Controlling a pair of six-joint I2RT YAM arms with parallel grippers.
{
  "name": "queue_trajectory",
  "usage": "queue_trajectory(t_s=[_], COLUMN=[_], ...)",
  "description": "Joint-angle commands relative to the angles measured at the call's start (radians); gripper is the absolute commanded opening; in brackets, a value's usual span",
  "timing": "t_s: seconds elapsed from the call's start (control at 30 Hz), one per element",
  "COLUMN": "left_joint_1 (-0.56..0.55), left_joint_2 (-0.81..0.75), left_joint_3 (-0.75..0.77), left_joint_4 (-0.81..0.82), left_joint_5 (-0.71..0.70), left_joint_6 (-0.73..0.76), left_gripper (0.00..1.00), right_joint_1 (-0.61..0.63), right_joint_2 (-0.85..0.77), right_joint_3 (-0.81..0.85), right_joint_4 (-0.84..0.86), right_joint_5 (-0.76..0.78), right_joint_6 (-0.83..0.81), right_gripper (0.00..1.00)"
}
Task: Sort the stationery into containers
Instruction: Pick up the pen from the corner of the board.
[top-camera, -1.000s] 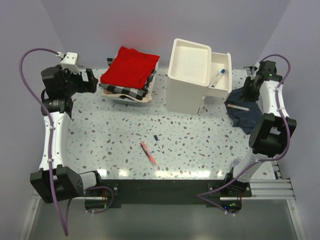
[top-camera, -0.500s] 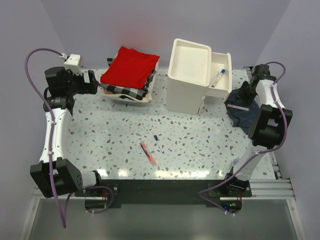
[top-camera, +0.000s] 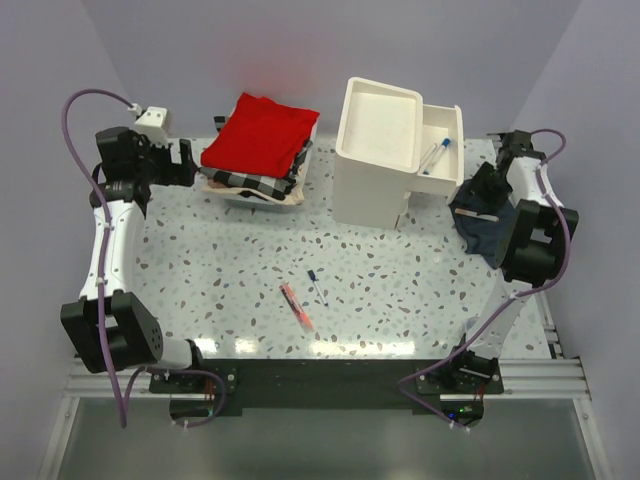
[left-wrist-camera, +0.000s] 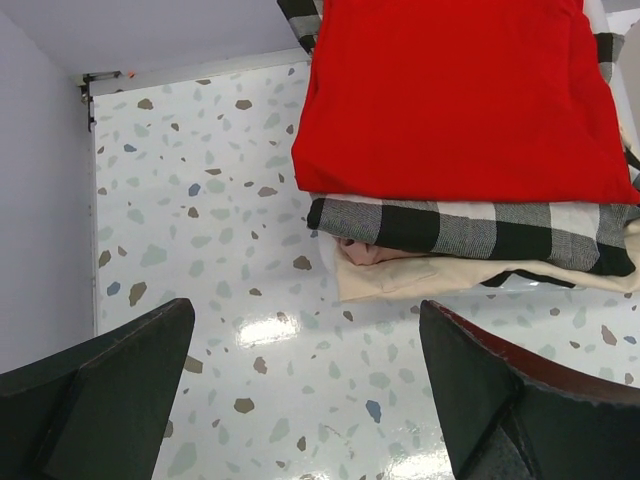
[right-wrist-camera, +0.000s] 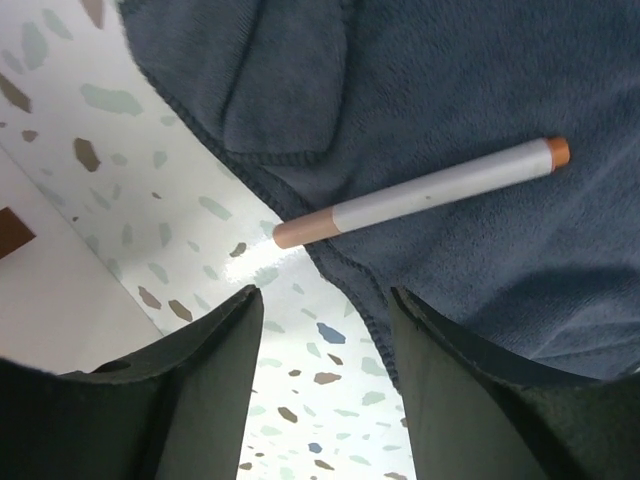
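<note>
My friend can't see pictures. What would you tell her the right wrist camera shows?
A thin white pen with a pinkish cap lies on a dark blue-grey cloth, its capped end reaching the cloth's edge by the speckled table. The right gripper is open at the bottom of the picture, holding nothing.

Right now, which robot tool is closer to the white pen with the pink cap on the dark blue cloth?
Right. The right tool hangs open just above that white pink-capped pen; the left tool is far across the table, beside the folded red cloth.
</note>
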Motion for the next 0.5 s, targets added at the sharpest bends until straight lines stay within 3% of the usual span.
queue_trajectory(t_s=[0.0, 0.17, 0.47], left_joint_1=[0.007, -0.018, -0.036], left_joint_2=[0.021, 0.042, 0.050], left_joint_3=[0.066, 0.071, 0.063], left_joint_4=[-0.011, -0.019, -0.027], left_joint_5=[-0.008, -0.019, -0.036], left_joint_6=[0.033, 0.046, 0.063], left_gripper=[1.00, 1.00, 1.00], right_joint_1=[0.015, 0.015, 0.016], right_joint_2=[-0.023, 0.022, 0.079], right_joint_3=[-0.027, 0.040, 0.056], right_joint_4=[-0.027, -0.021, -0.012], right_joint_5=[0.040, 0.049, 0.048], right_joint_6=[0.083, 0.091, 0.091], right_gripper=[0.57, 0.51, 0.51])
